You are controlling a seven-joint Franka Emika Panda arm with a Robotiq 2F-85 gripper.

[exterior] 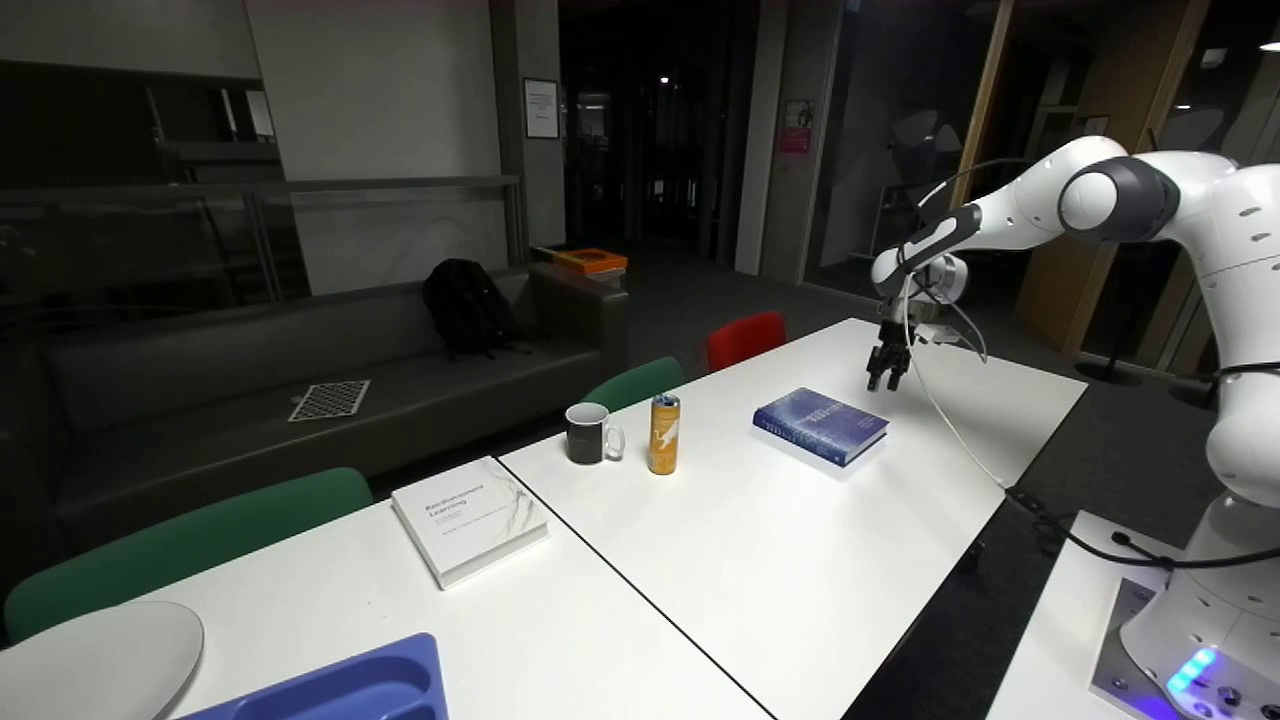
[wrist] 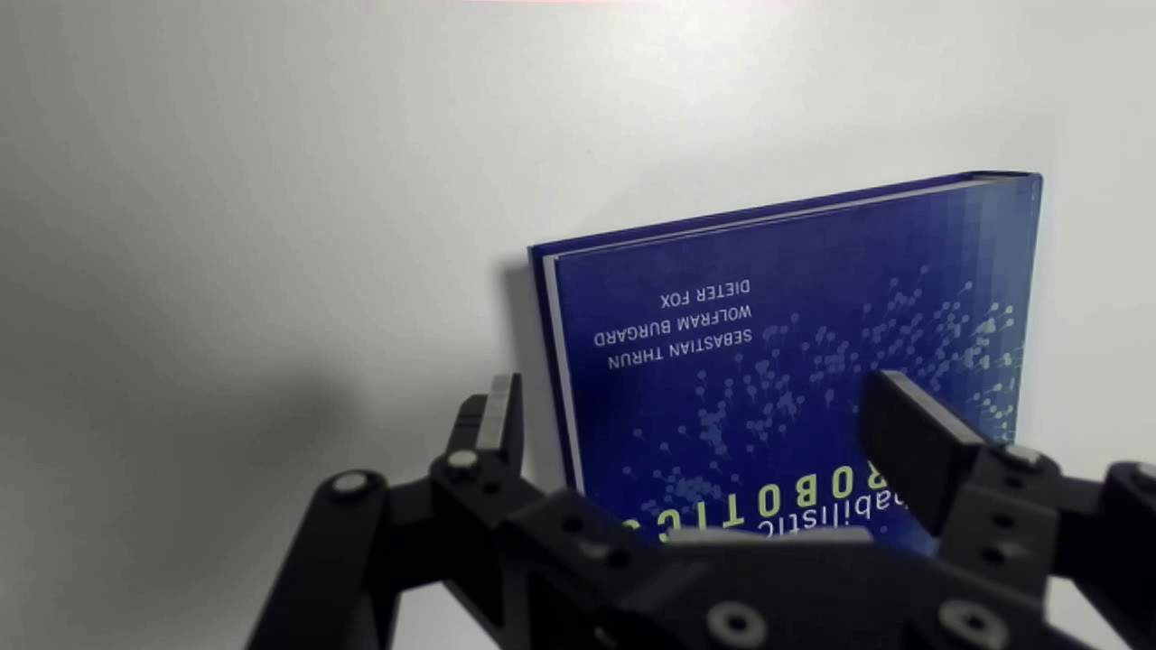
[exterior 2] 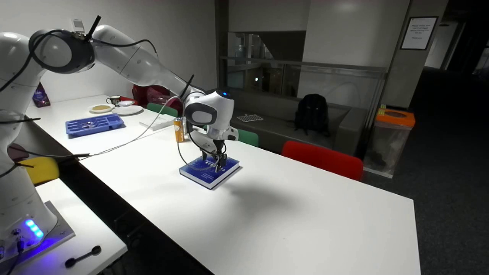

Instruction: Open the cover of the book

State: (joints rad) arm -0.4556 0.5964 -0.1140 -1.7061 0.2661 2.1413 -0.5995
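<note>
The blue book (exterior: 818, 425) lies flat on the white table in both exterior views. Its cover (wrist: 668, 325) rests down on the pages, with upside-down lettering in the wrist view. My gripper (exterior 2: 211, 163) hangs above the table and points down; in an exterior view it overlaps the book. Its fingers are wide apart with nothing between them. In the wrist view the left finger (wrist: 498, 415) shows over the table just outside the white page edge, and the right finger (wrist: 930, 406) shows over the cover. The book's near end is hidden behind the gripper (wrist: 700, 397).
An orange can (exterior: 663, 436) and a dark mug (exterior: 587, 434) stand beyond the book. Farther along are a white book (exterior: 470, 515), a blue tray (exterior 2: 95, 125) and a plate (exterior: 100, 660). A thin cable (exterior 2: 133, 139) loops from the arm over the table.
</note>
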